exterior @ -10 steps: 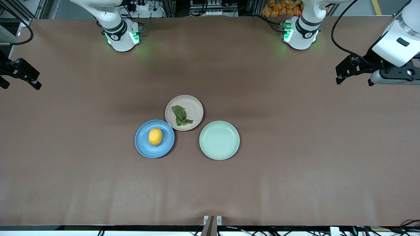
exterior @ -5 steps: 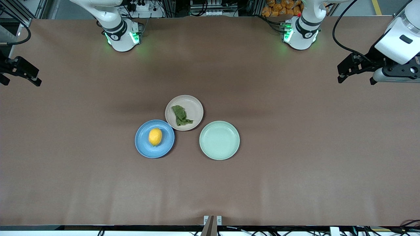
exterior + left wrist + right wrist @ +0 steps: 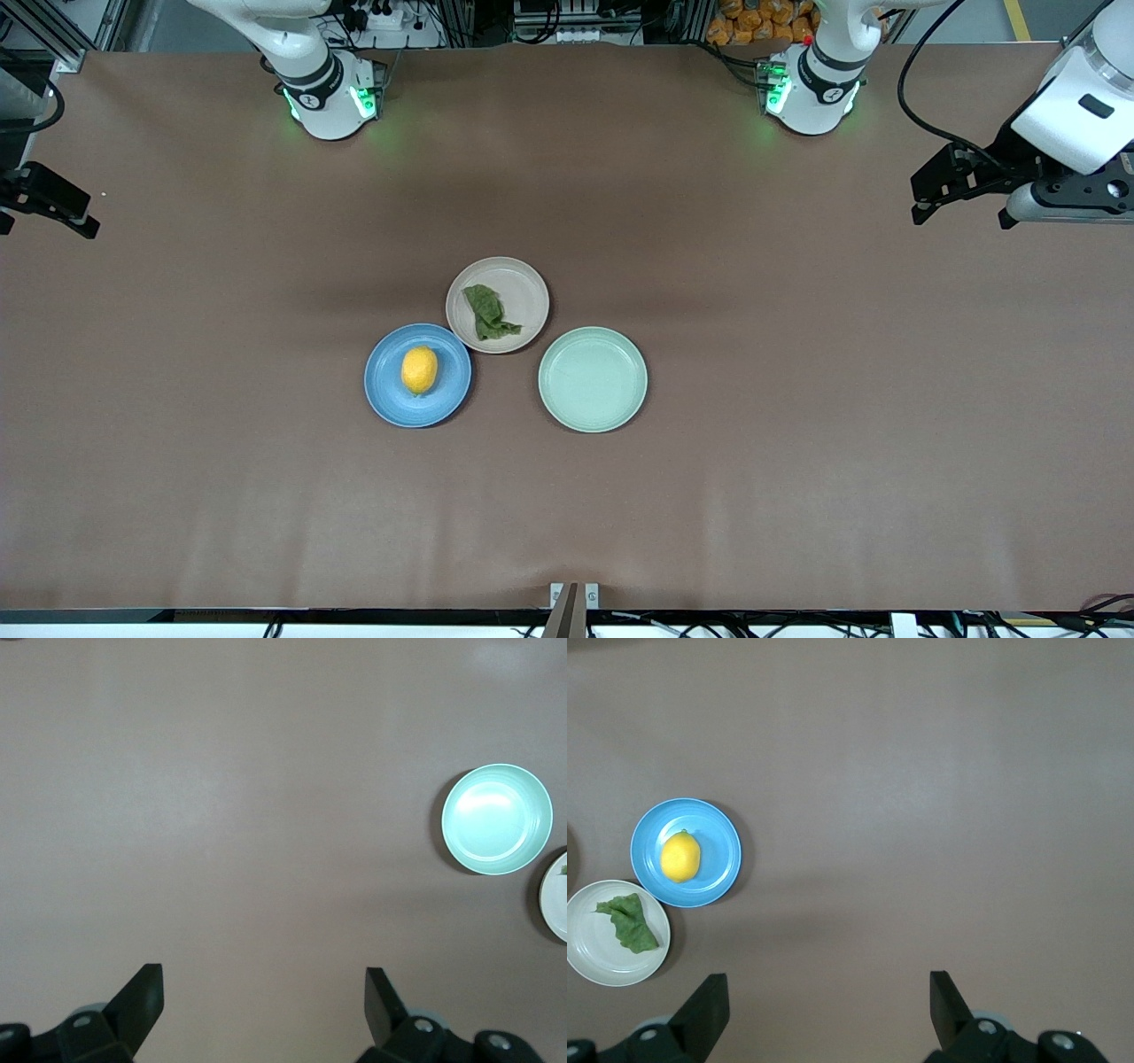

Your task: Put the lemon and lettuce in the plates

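Yellow lemon (image 3: 419,369) sits in the blue plate (image 3: 385,403); the lettuce leaf (image 3: 488,313) lies in the beige-pink plate (image 3: 528,292), beside a bare mint-green plate (image 3: 593,379). The left gripper (image 3: 961,190) and right gripper (image 3: 49,206) hang spread wide and empty over their own ends of the brown table (image 3: 797,443).

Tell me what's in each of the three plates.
The blue plate holds the lemon. The beige plate holds the lettuce. The mint plate holds nothing. What lies under the lemon and the leaf is covered.
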Controlling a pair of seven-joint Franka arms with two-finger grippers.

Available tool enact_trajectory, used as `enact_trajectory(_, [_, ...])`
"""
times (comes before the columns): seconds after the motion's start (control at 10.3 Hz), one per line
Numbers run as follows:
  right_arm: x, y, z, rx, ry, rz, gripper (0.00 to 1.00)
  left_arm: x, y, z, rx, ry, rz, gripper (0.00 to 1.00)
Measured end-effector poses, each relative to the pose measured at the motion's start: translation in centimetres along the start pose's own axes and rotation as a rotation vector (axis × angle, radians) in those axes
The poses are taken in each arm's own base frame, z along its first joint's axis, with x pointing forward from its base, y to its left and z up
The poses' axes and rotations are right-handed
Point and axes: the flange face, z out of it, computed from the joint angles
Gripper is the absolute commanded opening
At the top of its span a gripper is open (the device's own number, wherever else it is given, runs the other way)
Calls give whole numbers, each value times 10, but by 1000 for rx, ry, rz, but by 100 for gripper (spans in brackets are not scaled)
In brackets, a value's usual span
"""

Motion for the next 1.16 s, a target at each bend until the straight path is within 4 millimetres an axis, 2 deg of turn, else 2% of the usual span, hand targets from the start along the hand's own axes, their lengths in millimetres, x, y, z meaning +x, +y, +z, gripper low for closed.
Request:
enact_trajectory(0.39, [5,3,6,0,-1,4,100,0,0,0,0,-1,0,100])
enact_trajectory(1.16, [9,-10,10,2,6,-19,100,0,0,0,0,-2,-1,100])
